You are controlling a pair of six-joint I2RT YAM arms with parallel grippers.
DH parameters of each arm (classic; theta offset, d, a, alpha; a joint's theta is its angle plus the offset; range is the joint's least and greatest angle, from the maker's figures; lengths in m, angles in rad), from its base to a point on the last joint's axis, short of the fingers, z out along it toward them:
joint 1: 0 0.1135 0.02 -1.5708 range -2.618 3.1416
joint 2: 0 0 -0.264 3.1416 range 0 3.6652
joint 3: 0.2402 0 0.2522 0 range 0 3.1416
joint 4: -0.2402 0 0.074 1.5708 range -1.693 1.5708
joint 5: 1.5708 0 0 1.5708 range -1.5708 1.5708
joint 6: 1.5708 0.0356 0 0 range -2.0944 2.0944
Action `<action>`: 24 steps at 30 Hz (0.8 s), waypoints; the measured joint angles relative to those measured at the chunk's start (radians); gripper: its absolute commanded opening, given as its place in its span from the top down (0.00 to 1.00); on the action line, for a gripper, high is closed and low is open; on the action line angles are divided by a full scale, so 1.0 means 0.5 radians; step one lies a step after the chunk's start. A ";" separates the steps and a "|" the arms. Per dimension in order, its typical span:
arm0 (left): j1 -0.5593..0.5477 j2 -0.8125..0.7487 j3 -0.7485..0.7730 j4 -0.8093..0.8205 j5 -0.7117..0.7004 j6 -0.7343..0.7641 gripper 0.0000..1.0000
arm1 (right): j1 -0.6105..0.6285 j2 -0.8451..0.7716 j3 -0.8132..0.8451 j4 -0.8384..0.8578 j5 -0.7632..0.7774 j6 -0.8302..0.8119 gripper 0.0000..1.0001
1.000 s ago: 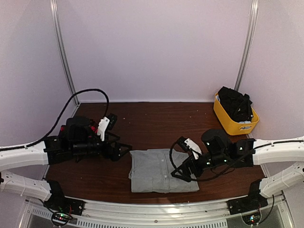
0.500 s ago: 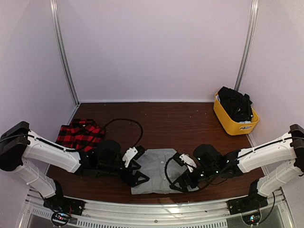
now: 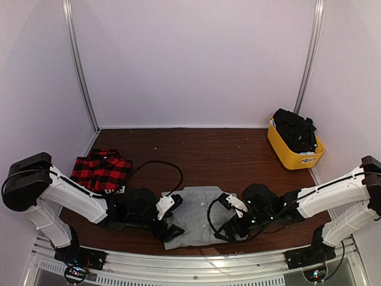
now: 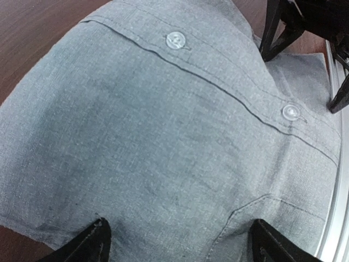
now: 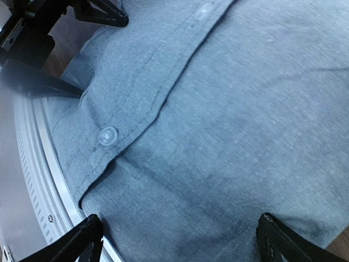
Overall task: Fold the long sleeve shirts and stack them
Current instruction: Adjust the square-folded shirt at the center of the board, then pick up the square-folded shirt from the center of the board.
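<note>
The plain grey shirt lies folded at the table's near middle, button placket up. My left gripper is open and low over its left near part. In the left wrist view the gripper has its fingers spread wide over the grey cloth, near a pocket seam. My right gripper is open over the shirt's right near part. In the right wrist view it spans the grey cloth at the hem. The red-and-black plaid shirt lies folded at the left.
A yellow bin holding dark clothes stands at the back right. A metal rail runs along the table's near edge, just beside the shirt's hem. A black cable loops over the table behind the left arm.
The left arm has swung from the left side, uncovering the plaid shirt, to the grey shirt. Both grippers have come down to the shirt's near edge and closer together.
</note>
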 measured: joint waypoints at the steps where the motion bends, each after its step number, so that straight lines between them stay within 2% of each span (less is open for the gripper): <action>1: -0.008 -0.002 0.006 -0.012 -0.028 0.009 0.08 | 0.003 -0.031 0.018 -0.079 0.034 -0.002 0.00; 7: -0.028 -0.212 0.021 -0.155 -0.201 0.052 0.08 | -0.035 -0.253 0.237 -0.451 0.248 -0.053 0.00; 12: -0.040 -0.511 0.021 -0.158 -0.224 0.079 0.04 | -0.187 -0.219 0.559 -0.629 0.285 -0.194 0.00; 19: -0.301 -0.575 0.021 -0.150 -0.352 0.169 0.04 | -0.474 0.210 1.055 -0.794 0.160 -0.485 0.00; 24: -0.517 -0.439 0.020 -0.059 -0.476 0.249 0.05 | -0.602 0.638 1.418 -0.938 -0.079 -0.701 0.00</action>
